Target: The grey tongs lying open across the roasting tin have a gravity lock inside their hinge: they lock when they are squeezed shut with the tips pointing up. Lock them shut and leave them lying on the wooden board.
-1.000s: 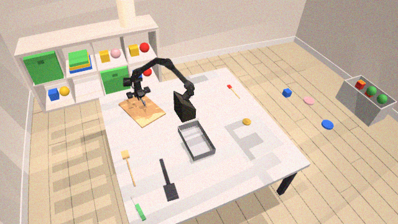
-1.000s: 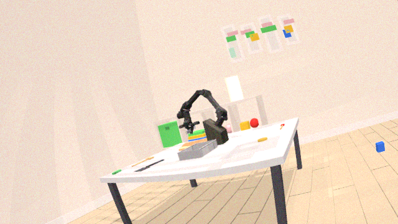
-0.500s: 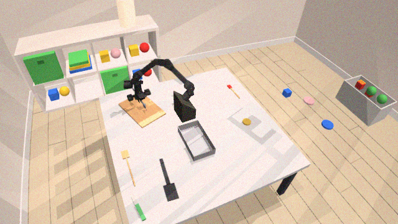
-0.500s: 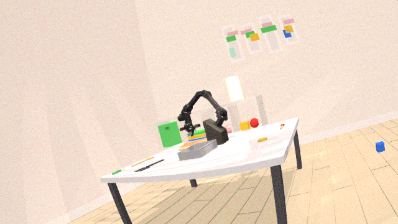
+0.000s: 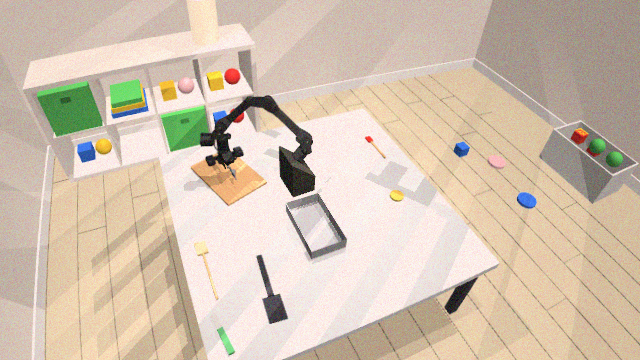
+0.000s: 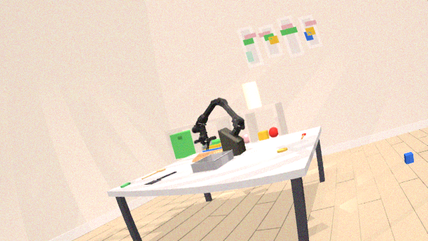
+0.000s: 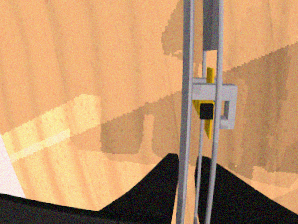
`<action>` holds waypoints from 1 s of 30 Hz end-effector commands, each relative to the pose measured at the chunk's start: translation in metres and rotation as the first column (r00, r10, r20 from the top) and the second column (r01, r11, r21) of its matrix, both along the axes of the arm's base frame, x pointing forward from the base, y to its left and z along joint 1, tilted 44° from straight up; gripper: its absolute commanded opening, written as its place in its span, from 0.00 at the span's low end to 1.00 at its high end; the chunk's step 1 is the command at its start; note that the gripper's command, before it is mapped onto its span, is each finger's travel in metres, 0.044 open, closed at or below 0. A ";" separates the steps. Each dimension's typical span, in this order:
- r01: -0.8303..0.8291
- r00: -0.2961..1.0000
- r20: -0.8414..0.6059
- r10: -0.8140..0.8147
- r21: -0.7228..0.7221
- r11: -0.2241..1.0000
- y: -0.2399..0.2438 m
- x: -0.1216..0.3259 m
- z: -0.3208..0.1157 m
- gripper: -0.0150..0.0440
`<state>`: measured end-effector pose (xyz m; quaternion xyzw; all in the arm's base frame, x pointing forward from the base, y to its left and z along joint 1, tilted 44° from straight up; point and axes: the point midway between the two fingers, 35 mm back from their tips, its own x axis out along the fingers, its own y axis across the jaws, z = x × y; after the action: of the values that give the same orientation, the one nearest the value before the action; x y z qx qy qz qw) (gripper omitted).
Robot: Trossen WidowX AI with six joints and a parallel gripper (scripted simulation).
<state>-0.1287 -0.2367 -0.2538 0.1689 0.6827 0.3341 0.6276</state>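
The grey tongs (image 5: 233, 173) (image 7: 186, 90) are held over the wooden board (image 5: 231, 194) (image 6: 200, 156) (image 7: 60, 60). My gripper (image 5: 226, 164) (image 6: 207, 146) (image 7: 186, 164) is shut on them. In the wrist view their long arms run close together, nearly parallel, up the picture, with a yellow piece, a black block and a grey bracket between and beside them. In the top view their lower end is near the board's surface; whether it touches is unclear. Their far ends are outside the wrist view. The roasting tin (image 5: 328, 249) (image 6: 200, 166) stands empty.
The arm's dark base block (image 5: 296, 175) (image 6: 231, 142) stands between the board and the tin. A black spatula (image 5: 275, 308), a wooden-handled tool (image 5: 210, 275), a green block (image 5: 225, 341), a yellow disc (image 5: 396, 195) and a red-tipped tool (image 5: 376, 147) lie on the table.
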 end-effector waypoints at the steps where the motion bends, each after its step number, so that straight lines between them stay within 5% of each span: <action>1: -0.007 1.000 0.000 0.007 0.004 1.000 0.005 -0.001 -0.004 0.00; 6: -0.007 1.000 0.000 0.007 0.004 1.000 0.007 -0.001 -0.005 0.00; 28: 0.000 1.000 0.001 0.000 0.003 1.000 0.006 0.000 -0.004 0.98; 30: 0.000 1.000 0.001 0.000 0.003 1.000 0.006 0.000 -0.004 1.00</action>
<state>-0.1290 -0.2303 -0.2582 0.1698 0.6820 0.3354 0.6273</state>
